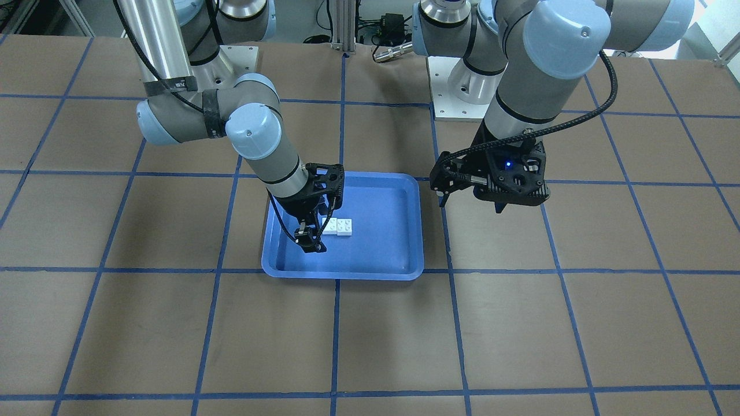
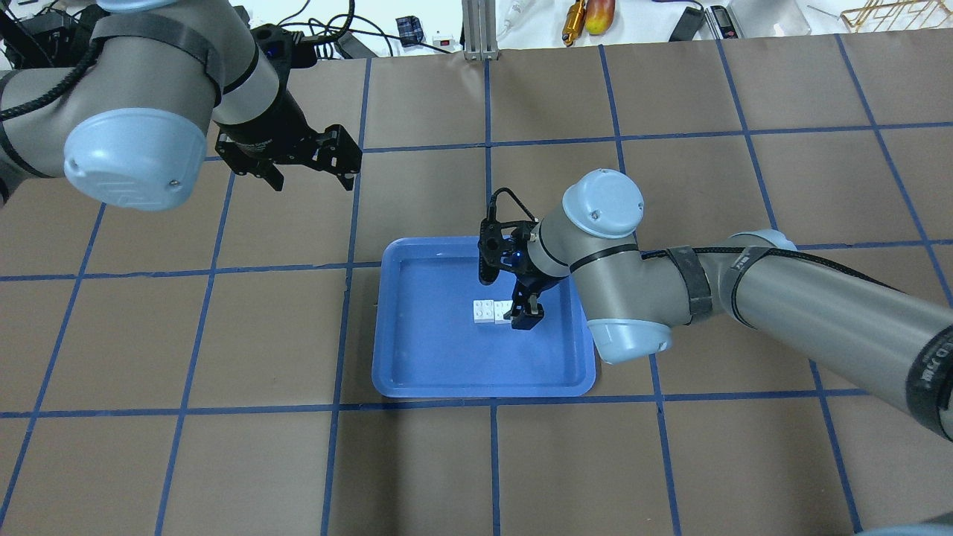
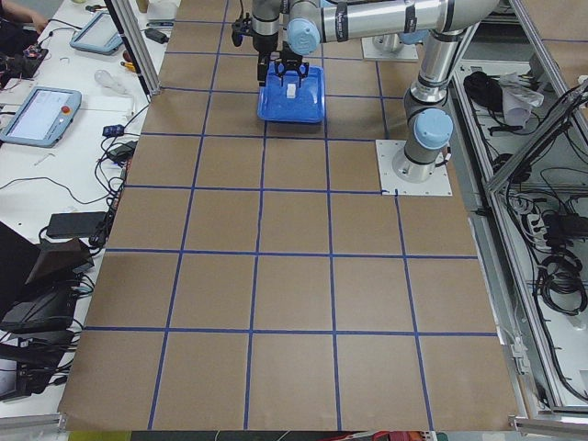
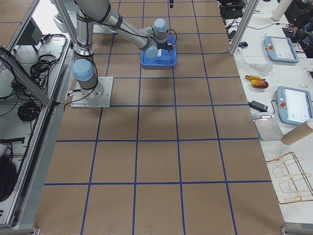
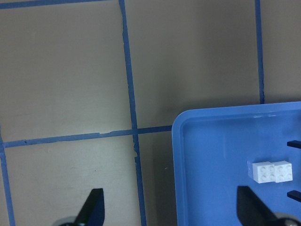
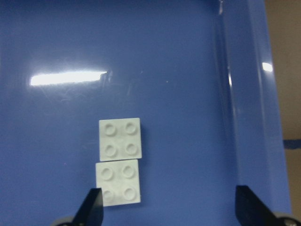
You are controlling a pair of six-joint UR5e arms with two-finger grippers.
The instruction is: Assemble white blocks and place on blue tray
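Two white blocks [image 6: 120, 139] [image 6: 118, 183] lie side by side, studs up, edges touching, on the floor of the blue tray [image 6: 244, 94]. They are not stacked. They also show in the overhead view [image 2: 491, 311] and the front view [image 1: 338, 226]. My right gripper [image 2: 523, 317] [image 1: 309, 240] hangs open and empty low over the tray [image 2: 447, 350], just beside the blocks. My left gripper [image 2: 313, 179] [image 1: 471, 203] is open and empty, above the table beyond the tray's left side. Its wrist view shows the blocks [image 5: 269, 171] inside the tray [image 5: 211, 160].
The table is brown with a blue tape grid. My left arm's base plate [image 1: 457, 98] sits behind the tray [image 1: 381, 254]. Tools and cables [image 2: 588, 15] lie past the table's far edge.
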